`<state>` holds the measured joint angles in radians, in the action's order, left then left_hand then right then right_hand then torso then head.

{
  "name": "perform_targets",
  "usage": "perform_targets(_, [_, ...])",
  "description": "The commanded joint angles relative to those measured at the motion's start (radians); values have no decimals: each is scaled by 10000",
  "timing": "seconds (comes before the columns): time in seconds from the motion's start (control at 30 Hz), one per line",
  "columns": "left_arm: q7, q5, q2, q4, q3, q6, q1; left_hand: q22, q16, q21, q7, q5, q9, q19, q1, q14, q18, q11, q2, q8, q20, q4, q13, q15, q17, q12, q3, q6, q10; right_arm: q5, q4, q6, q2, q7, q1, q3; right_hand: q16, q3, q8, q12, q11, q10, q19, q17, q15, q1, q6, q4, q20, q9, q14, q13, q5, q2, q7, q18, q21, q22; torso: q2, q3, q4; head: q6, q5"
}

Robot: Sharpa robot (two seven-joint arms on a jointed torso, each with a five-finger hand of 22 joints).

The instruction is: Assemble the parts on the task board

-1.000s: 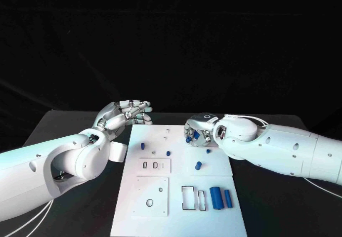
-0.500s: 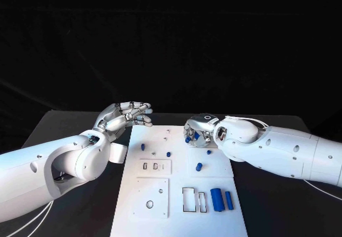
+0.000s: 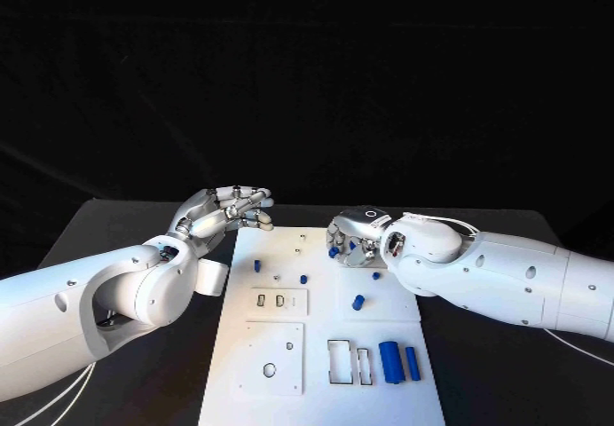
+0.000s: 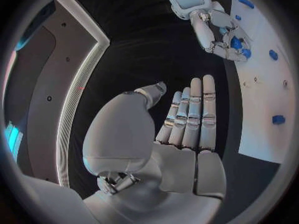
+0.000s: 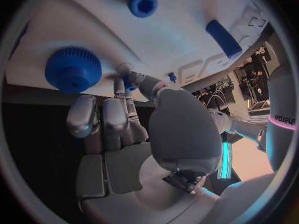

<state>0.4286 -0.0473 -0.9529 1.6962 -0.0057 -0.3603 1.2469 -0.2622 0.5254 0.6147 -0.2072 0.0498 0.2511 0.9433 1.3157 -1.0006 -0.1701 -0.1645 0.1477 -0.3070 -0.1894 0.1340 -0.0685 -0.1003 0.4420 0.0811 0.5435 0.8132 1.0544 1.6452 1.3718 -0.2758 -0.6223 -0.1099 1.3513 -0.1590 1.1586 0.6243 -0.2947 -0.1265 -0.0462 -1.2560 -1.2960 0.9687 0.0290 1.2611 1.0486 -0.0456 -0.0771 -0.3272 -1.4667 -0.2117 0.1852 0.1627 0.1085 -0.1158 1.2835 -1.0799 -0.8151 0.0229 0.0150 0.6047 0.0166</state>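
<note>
The task board (image 3: pixel 384 404) looks like smooth matt white plastic, while the table (image 3: pixel 128 231) under it is dull black with no shine. The blue parts seem moulded plastic: a toothed gear (image 5: pixel 73 69) with a ridged rim, a hex-socketed cap (image 5: pixel 142 4), and a satin-smooth cylinder (image 3: pixel 390 361). Both arms wear glossy white plastic shells (image 3: pixel 512 275) that catch the light. The left hand (image 4: pixel 187 119) and right hand (image 5: pixel 118 119) look like brushed silver metal, softly reflective, with paler smooth segments

task board (image 3: pixel 320 355): white | parts (image 3: pixel 390 361): blue | table (image 3: pixel 128 222): black
</note>
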Motion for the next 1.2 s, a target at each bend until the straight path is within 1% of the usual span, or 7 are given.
perform_targets(0.03, [-16, -68, 12, -6, 8, 219, 16, -9, 35, 38, -277, 26, 11, -54, -1, 68, -93, -50, -1, 44, -15, -33, -8, -26, 12, -53, 42, -83, -51, 84, 17, -534, 139, -518, 49, 24, 25, 104, -863, 38, 28, -32, 52, 1, 27, -11, 7, 98, 0, -1509, 0, 6, -61, -73, -71, 158, -29, -11, -34, -2, 14, -37, -4])
perform_targets(0.2, [-34, -68, 25, -18, 8, 226, 17, -12, 37, 45, -281, 25, 12, -59, 8, 73, -93, -54, -2, 50, -17, -42, -8, -28, 18, -60, 47, -92, -60, 182, -73, -815, 389, -785, 122, 54, 31, 112, -872, 41, 29, -34, 60, 2, 26, -26, -4, 110, -1, -1532, -1, 6, -77, -73, -76, 155, -36, -2, -48, 7, 48, -37, -19])
perform_targets(0.47, [-51, -68, 32, -40, 8, 216, 18, -17, 39, 57, -284, 25, 13, -65, 31, 84, -94, -57, -3, 57, -19, -63, -9, -31, 25, -67, 58, -102, -72, 291, -128, -936, 568, -960, 287, 106, 34, 118, -883, 47, 29, -31, 55, -6, 26, -42, -20, 118, -2, -1562, -1, 6, -88, -58, -76, 157, -31, -16, -54, -2, 8, -50, -78])
perform_targets(0.6, [-53, -68, 37, -51, 8, 208, 21, -17, 39, 57, -284, 25, 13, -65, 31, 84, -94, -57, -3, 57, -19, -63, -9, -31, 25, -67, 58, -102, -72, 310, -213, -963, 674, -984, 361, 126, 36, 119, -888, 51, 28, -27, 47, -8, 25, -52, -26, 123, -2, -1576, -1, 6, -94, -48, -77, 159, -24, -31, -64, 1, 4, -75, -79])
perform_targets(0.87, [-53, -68, 65, -66, 8, 208, 34, -17, 39, 57, -284, 25, 13, -65, 31, 84, -94, -57, -3, 57, -19, -63, -9, -31, 25, -67, 58, -102, -72, 315, -577, -888, 998, -956, 401, 137, 50, 120, -895, 57, 28, -21, 34, 5, 25, -58, -34, 122, -3, -1595, -4, 7, -101, -29, -78, 164, -10, -56, -94, 6, 41, -120, -65])
perform_targets(1.07, [-56, -68, 90, -60, 8, 221, 46, -21, 38, 67, -288, 25, 15, -75, 46, 98, -94, -61, -2, 63, -22, -80, -10, -34, 31, -74, 65, -110, -80, 309, -796, -765, 1246, -871, 386, 136, 52, 121, -898, 59, 26, -19, 38, 4, 25, -62, -38, 124, -4, -1603, -4, 6, -104, -23, -78, 163, -14, -51, -115, 4, 56, -85, -110])
perform_targets(1.2, [-58, -68, 89, -49, 8, 219, 82, -21, 38, 67, -288, 25, 15, -75, 46, 98, -94, -61, -2, 63, -22, -80, -10, -34, 31, -74, 65, -110, -80, 305, -874, -706, 1346, -839, 372, 135, 56, 122, -902, 62, 24, -18, 39, 4, 23, -75, -44, 133, -4, -1616, -5, 6, -104, -19, -78, 162, -16, -50, -147, 23, 90, -82, -105])
